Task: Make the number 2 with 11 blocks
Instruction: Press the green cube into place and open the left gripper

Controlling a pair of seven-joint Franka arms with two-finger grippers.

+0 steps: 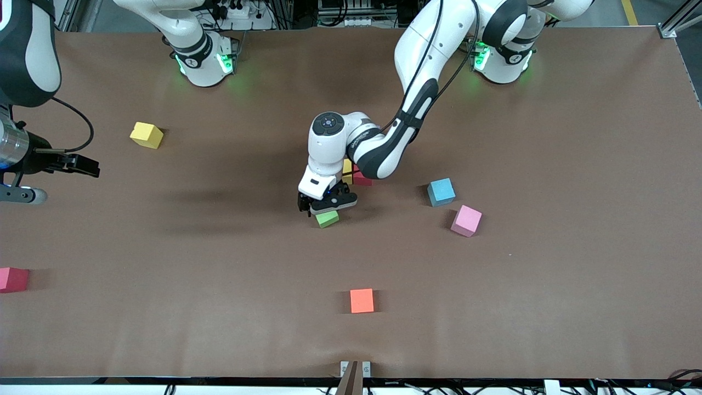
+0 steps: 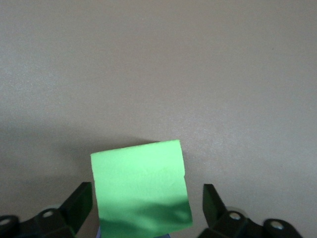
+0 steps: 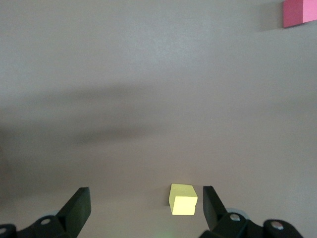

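A green block [image 1: 327, 218] [image 2: 141, 191] rests on the table. My left gripper [image 1: 327, 204] [image 2: 147, 198] is low over it and open, one finger on either side with a gap on both. A sliver of purple [image 2: 101, 232] shows at the green block's edge. Under the left arm, parts of a yellow block [image 1: 347, 169] and a red block [image 1: 362, 179] show; the rest there is hidden, so no number 2 can be made out. My right gripper [image 1: 92, 167] [image 3: 146, 198] hangs open and empty over the right arm's end of the table, above another yellow block [image 1: 146, 134] [image 3: 183, 199].
Loose blocks lie around: light blue [image 1: 441, 192] and pink [image 1: 466, 220] toward the left arm's end, orange [image 1: 362, 300] nearer the front camera, and a pinkish red one [image 1: 13, 279] [image 3: 299, 12] at the table's edge at the right arm's end.
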